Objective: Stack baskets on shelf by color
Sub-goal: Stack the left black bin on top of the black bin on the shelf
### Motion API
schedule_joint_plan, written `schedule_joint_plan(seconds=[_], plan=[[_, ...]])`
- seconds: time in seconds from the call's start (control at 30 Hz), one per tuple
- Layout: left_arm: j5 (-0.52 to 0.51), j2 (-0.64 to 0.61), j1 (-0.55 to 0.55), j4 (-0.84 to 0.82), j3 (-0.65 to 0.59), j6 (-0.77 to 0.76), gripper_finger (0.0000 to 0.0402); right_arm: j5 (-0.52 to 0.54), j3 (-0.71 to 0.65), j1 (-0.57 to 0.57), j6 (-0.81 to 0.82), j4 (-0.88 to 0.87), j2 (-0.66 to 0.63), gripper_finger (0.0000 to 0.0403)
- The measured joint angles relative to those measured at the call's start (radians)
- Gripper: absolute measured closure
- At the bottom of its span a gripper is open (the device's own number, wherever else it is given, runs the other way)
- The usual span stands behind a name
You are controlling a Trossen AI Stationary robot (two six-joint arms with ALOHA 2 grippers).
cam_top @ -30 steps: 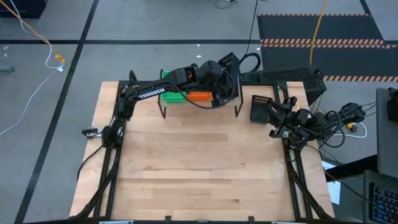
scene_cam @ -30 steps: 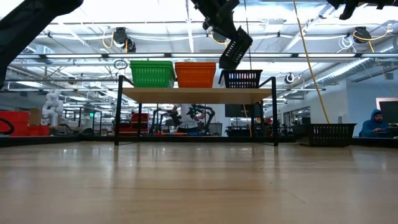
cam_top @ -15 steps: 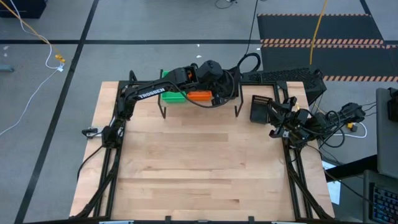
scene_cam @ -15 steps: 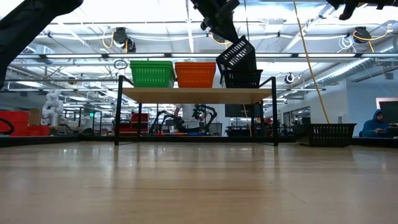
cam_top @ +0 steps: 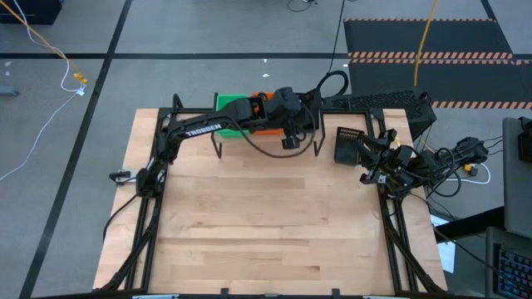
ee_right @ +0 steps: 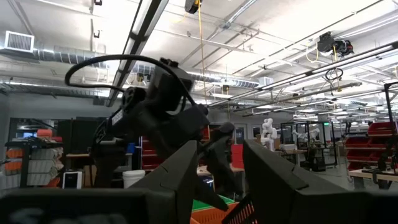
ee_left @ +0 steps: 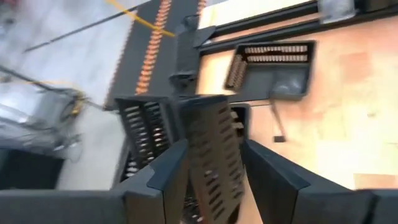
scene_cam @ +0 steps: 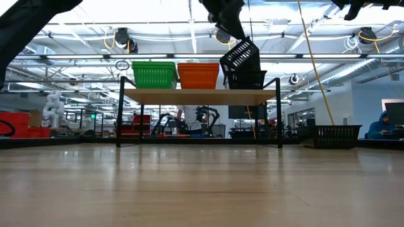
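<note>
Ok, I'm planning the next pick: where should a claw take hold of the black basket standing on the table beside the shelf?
Best grip a long side wall of the black basket at its rim, coming straight down: it sits upright, open-topped, so one finger fits inside. The right claw waits beside it; the left claw is letting go of a tilted basket at the shelf.
</note>
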Motion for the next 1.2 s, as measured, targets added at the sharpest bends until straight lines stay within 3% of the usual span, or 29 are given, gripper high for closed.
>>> schedule_joint_plan(seconds=[0.17,0.27,0.57,0.77,0.97,1.2], plan=[[-0.148,0.000,-0.020,0.004,0.000,0.050,0.0243,0.000,0.000,0.000,0.000,0.000,0.000,0.0280],[-0.158,0.000,-0.019,0.005,0.000,0.050,0.0243,0.000,0.000,0.000,0.003,0.000,0.000,0.0280],[-0.046,0.000,0.044,-0.002,-0.002,0.013,0.0243,0.000,0.000,0.000,0.019,-0.010,0.000,0.0280],[0.180,0.000,0.095,-0.025,-0.002,-0.035,0.0243,0.000,0.000,0.000,0.019,-0.010,0.000,0.0280],[0.204,0.000,0.107,-0.025,-0.002,-0.040,0.0246,0.000,0.000,0.000,0.018,-0.009,0.000,0.0280],[0.224,0.011,0.108,-0.048,-0.013,-0.040,0.0324,0.000,0.000,0.000,0.018,-0.008,0.000,0.0280]])
